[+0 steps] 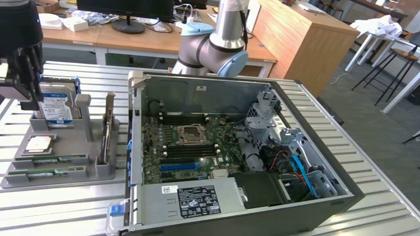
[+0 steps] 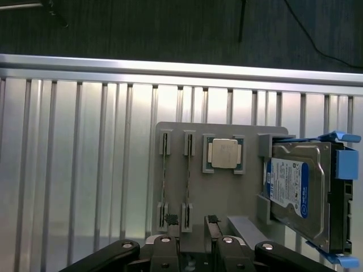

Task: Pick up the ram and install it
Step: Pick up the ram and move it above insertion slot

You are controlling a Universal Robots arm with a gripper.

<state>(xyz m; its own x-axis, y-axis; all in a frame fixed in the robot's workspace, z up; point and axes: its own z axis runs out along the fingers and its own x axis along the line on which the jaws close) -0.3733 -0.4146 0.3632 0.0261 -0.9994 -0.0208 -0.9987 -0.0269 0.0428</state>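
- 2 ram sticks (image 1: 51,160), green, lie side by side in the front slots of 1 grey holder (image 1: 66,183). Both sit there, neither is gripped.
- Clock dirs are as in the exterior view.
- 1 square silver processor chip (image 1: 39,143) sits in the same holder, just at 12 o'clock of the sticks.
- 1 hard drive (image 1: 56,112) w/ blue label is propped at the holder's back, at 12 o'clock of the chip.
- 1 thin board (image 1: 108,132) stands on edge along the holder's side, approx 2 o'clock of the sticks.
- 1 gripper (image 1: 26,96), black, hangs over the holder's back end, approx 11 o'clock of the sticks, right by the drive. In the wrist view its 2 fingers (image 2: 217,249) stand apart w/ nothing between them.
- 1 open PC case (image 1: 315,147) sits just beside the holder, at its 3 o'clock.
- 1 motherboard (image 1: 196,152) lies inside the case, w/ 1 processor socket (image 1: 190,132) near its middle.
- 1 slatted metal table (image 1: 66,211) carries both holder and case.
- 1 arm base (image 1: 210,46) stands at 12 o'clock of the case.
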